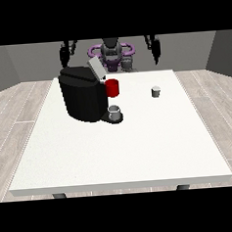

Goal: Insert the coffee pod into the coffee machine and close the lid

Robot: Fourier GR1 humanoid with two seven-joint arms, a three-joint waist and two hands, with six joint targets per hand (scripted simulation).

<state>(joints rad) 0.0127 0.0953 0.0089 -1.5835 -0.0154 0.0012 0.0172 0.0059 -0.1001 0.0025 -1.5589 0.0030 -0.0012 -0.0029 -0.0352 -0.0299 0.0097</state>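
Observation:
A black coffee machine (83, 93) stands on the white table (120, 147) at the left of centre, its grey lid (96, 69) tilted up and open. A small grey coffee pod (156, 91) sits on the table to the right, apart from the machine. The hand at the view's left (64, 54) hangs raised behind the machine, above the table's far edge. The hand at the view's right (155, 49) is also raised, well behind and above the pod. Neither hand touches anything.
A red pod holder juts from the machine's right side. A grey cup (115, 112) rests on the machine's drip tray. The robot's torso (111, 53) is behind the far edge.

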